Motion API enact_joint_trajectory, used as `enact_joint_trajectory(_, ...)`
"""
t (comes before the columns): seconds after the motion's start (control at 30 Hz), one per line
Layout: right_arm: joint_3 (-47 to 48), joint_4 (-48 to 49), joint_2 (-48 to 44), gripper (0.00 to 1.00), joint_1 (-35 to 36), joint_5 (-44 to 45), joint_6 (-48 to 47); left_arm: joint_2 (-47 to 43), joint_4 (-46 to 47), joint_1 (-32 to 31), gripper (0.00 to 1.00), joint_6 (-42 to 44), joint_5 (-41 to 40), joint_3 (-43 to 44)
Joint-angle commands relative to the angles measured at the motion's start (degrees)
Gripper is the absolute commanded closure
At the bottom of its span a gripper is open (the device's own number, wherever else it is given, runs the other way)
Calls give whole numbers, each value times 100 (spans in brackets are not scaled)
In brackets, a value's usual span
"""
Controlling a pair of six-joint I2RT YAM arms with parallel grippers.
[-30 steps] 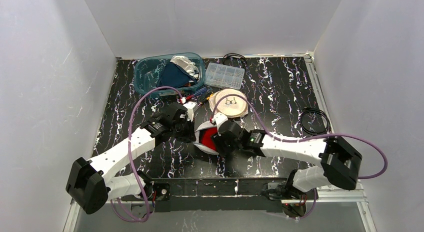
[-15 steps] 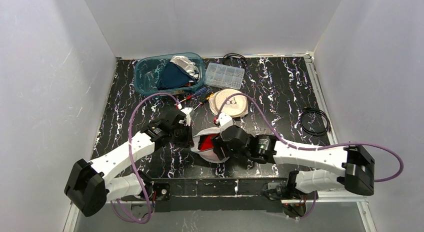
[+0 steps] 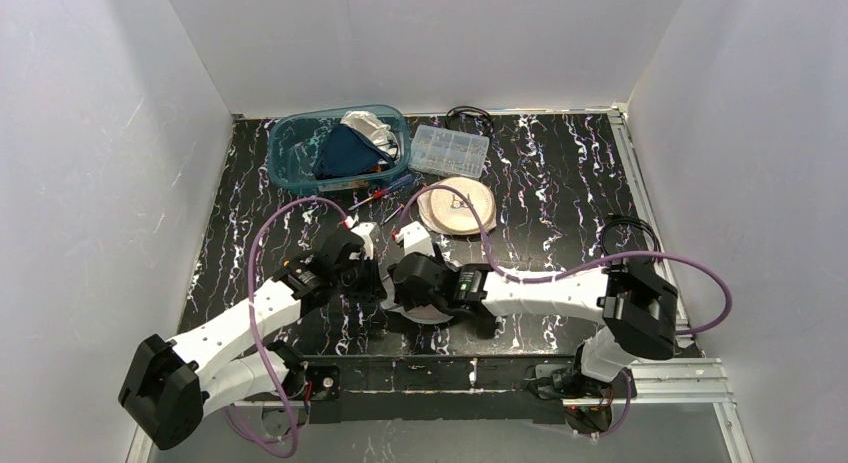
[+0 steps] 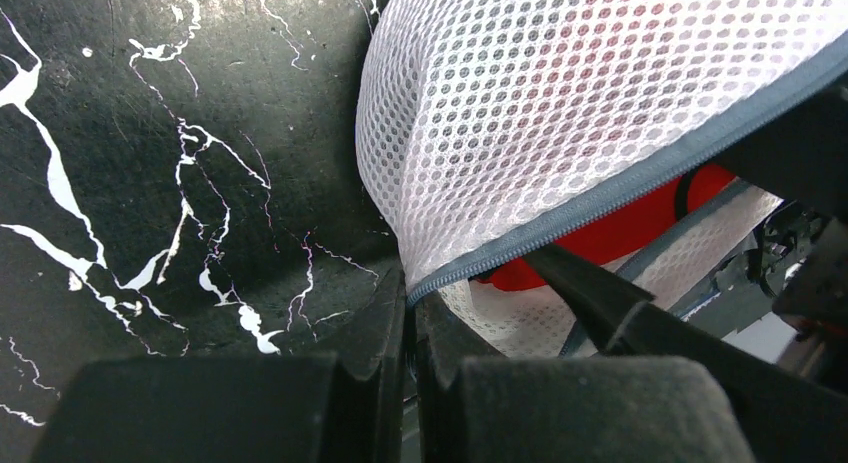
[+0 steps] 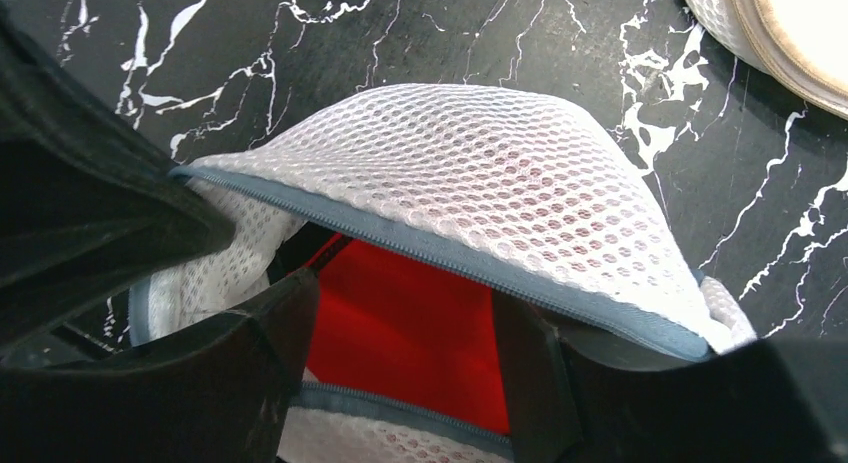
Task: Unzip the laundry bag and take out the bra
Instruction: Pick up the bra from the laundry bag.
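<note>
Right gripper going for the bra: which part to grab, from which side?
Probably grip the bare red fold of the bra in the unzipped mouth, entering from the open side, under the raised zip edge; mesh covers the rest. The left gripper, shut on the bag, props the mouth; the right gripper, open, straddles the fold.

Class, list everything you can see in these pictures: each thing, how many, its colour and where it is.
laundry bag: one, white mesh, grey zip, table centre
bra: one, red, inside laundry bag
bin: one, teal, back left, holds clothes
parts box: one, clear, beside bin
round pouch: one, beige, behind laundry bag
cables: two, black, right edge, back edge
table: one, black, white veins
left gripper: one, black, shut on laundry bag's zip edge
right gripper: one, black, open, in bag's mouth
</note>
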Motion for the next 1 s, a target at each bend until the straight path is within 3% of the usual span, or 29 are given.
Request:
enact_joint_trajectory(0.0, 306, 114, 256, 26, 168, 346, 136, -316, 230, -17, 100, -206, -61, -296)
enact_joint_trajectory(0.1, 252, 316, 283, 19, 269, 373, 113, -400, 401, -21, 100, -268, -28, -452)
enact_joint_trajectory(0.13, 269, 320, 321, 10, 291, 426, 110, -403, 440, -21, 100, -280, -4, -477)
enact_joint_trajectory(0.17, 291, 313, 370, 8, 293, 449, 98, -404, 476, -17, 100, -283, 16, -500)
enact_joint_trajectory(0.53, 608, -350, 1273, 9, 358, 928, -83, -456, 490, -19, 100, -300, 91, -508)
enact_joint_trajectory(0.7, 523, -539, 1448, 25, 388, 1238, -5, -559, 459, -21, 100, -320, 0, -549)
enact_joint_trajectory(0.97, 83, -53, 664, 75, 422, 1055, 33, -523, 335, -17, 100, -344, -150, -537)
